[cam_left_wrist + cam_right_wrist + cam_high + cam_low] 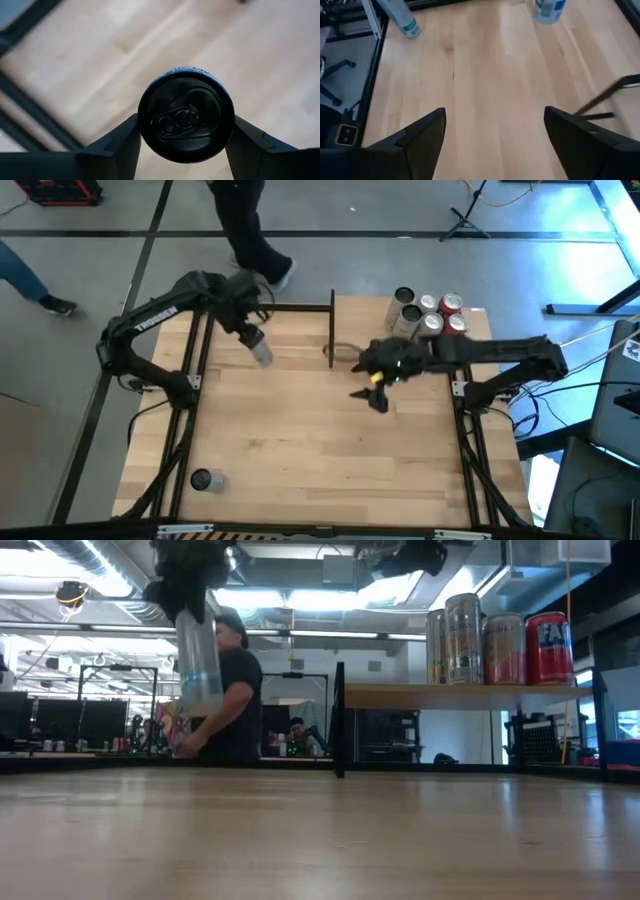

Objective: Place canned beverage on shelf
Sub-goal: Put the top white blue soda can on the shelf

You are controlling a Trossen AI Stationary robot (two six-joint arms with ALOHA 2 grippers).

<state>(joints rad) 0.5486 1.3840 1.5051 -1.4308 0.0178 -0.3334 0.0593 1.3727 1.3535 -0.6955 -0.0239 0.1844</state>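
Silver and pale blue, the can (259, 350) hangs above the tabletop (300, 440), gripped between the left gripper (186, 145) fingers, top facing its wrist camera. Farther right, the right gripper (492, 137) hovers with fingers spread, holding nothing. Beyond, the shelf (470, 693) carries 6 visible cans (500, 640), well apart from the held one.

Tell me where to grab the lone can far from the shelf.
Take the lone can by its round side wall, mid-height, tool fingers on opposite sides, coming from above: it appears to stand upright, with nothing close beside it.
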